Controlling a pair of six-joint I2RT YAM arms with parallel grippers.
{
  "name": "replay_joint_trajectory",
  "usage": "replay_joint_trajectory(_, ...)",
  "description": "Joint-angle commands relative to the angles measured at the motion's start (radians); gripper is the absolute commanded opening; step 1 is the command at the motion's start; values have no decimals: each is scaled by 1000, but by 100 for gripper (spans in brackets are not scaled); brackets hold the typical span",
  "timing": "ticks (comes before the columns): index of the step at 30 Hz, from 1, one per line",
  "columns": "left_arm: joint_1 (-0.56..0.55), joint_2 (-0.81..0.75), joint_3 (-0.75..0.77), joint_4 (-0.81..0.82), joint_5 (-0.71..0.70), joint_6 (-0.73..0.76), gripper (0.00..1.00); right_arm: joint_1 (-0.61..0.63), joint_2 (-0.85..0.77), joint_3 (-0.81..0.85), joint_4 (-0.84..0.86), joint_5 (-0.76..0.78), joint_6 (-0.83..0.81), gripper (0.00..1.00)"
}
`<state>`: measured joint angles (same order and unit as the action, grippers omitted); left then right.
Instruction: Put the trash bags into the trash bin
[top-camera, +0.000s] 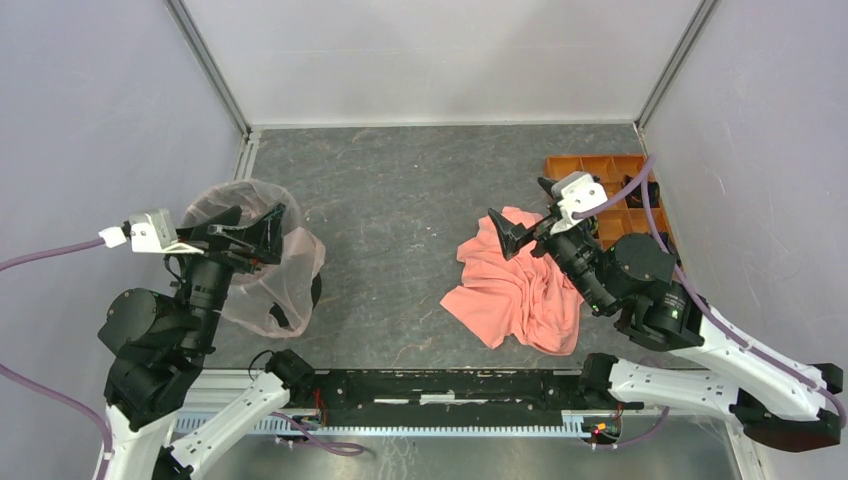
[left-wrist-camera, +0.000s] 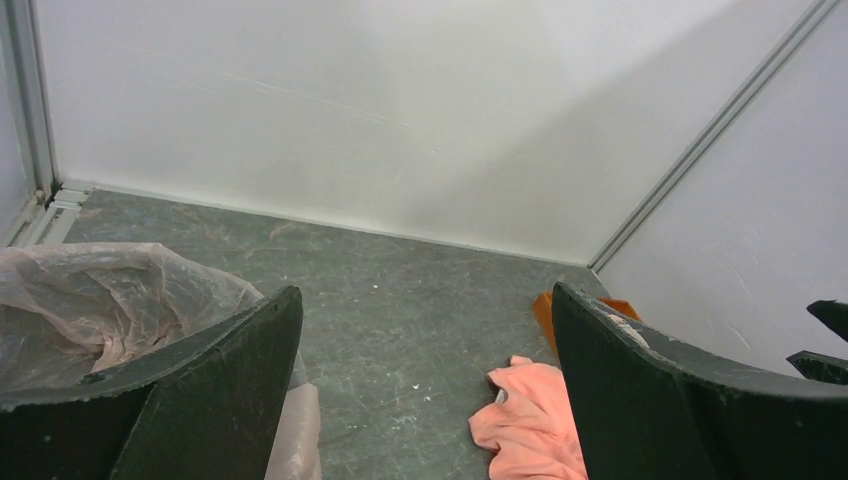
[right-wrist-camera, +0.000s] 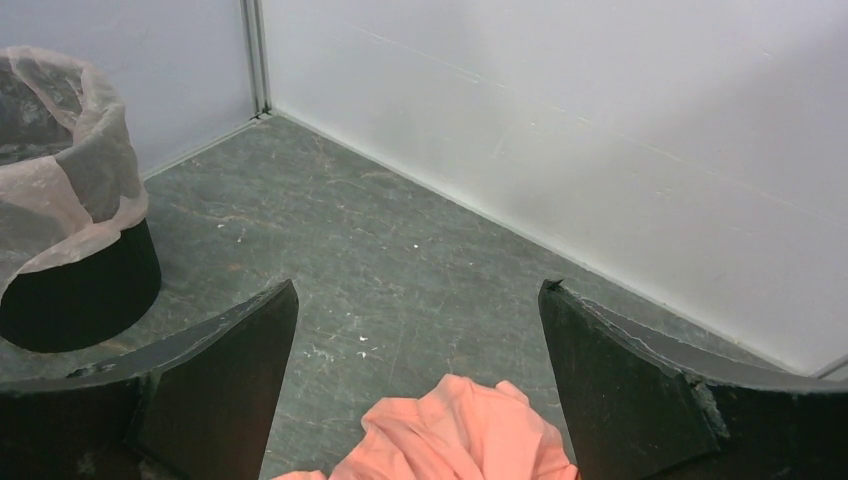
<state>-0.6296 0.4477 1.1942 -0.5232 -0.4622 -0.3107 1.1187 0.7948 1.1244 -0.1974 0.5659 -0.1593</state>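
Left pincer (top-camera: 250, 232) hovers with its jaws spread wide and nothing between them, just above the rim of the trash bin (right-wrist-camera: 85, 295), which stands near the left edge of the table (top-camera: 400, 200). The trash bag (top-camera: 270, 285) already sits on the bin: its thin pink film is stretched over the rim and hangs down the outside, while bare black wall shows below it in the right wrist view. The fitting looks nearly done, so the step in hand is probably a last seating of the film or a clean retreat. The overhang looks uneven, lower on the side toward the near edge, so any correction should pinch only a small fold at the rim and draw it outward and down, not push into the mouth. Film this light will cling to a finger, and the bin may tip or slide if dragged sideways, so the lift-off ought to go straight up with the jaws held apart. How deep the bag sags inside cannot be told from these views. Right pincer (top-camera: 527, 212) is likewise wide open and empty, poised over the coral cloth (top-camera: 515, 290) beside the orange tray (top-camera: 600, 170) at the right edge, well apart from the bin and with no need to join in.
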Motion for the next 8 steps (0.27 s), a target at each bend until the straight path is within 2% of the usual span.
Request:
replay_joint_trajectory(1, 2, -3, 16, 33, -26, 49, 100, 3, -40, -10, 62, 26, -8, 98)
replay_joint_trajectory(5, 2, 7, 9, 36, -21, 50, 100, 4, -72, -41, 85, 68, 7, 98)
replay_joint_trajectory(7, 2, 9, 6, 37, -15, 49, 100, 3, -117, -137, 182, 68, -38, 98)
replay_joint_trajectory(8, 2, 9, 3, 38, -12, 48, 100, 4, -122, -140, 178, 64, -43, 98)
